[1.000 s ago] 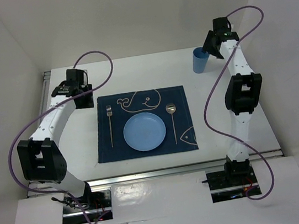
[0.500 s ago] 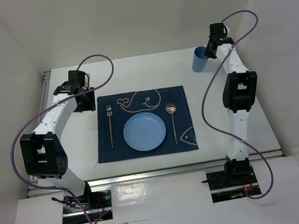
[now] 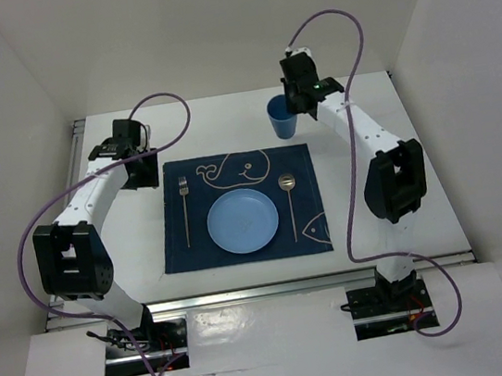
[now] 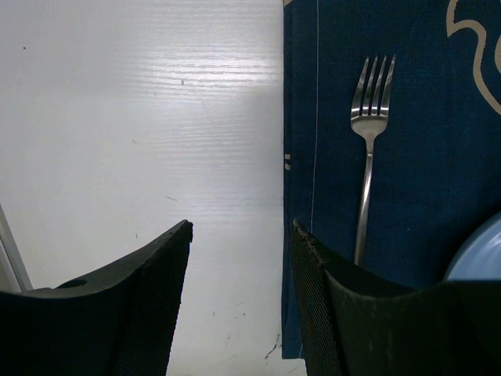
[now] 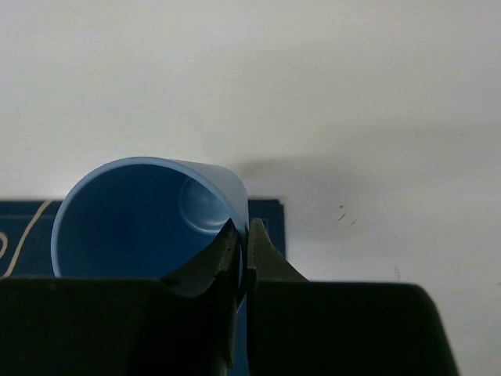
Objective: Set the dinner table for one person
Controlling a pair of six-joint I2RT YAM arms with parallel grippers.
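A blue cup point(image 3: 282, 120) is upright just beyond the far right corner of the navy placemat point(image 3: 237, 176) on the white dinner table point(image 3: 383, 132). My right gripper point(image 3: 296, 105) is shut on the cup's wall. In the right wrist view one finger is inside the cup point(image 5: 141, 223) and one outside, the gripper point(image 5: 243, 235) pinching the rim. On the placemat lie a blue plate point(image 3: 243, 221), a fork point(image 3: 185, 211) to its left and a spoon point(image 3: 290, 203) to its right. My left gripper point(image 4: 241, 227) is open and empty over the placemat's left edge, near the fork point(image 4: 368, 164).
The table has metal rails along its left edge point(image 3: 73, 166) and near edge point(image 3: 265, 289). White walls enclose the back and both sides. Purple cables loop from both arms. The plate's rim point(image 4: 481, 254) shows at the right of the left wrist view.
My right gripper closed on the cup at the back right and carried it left to the placemat's far right corner. The left arm has hardly moved.
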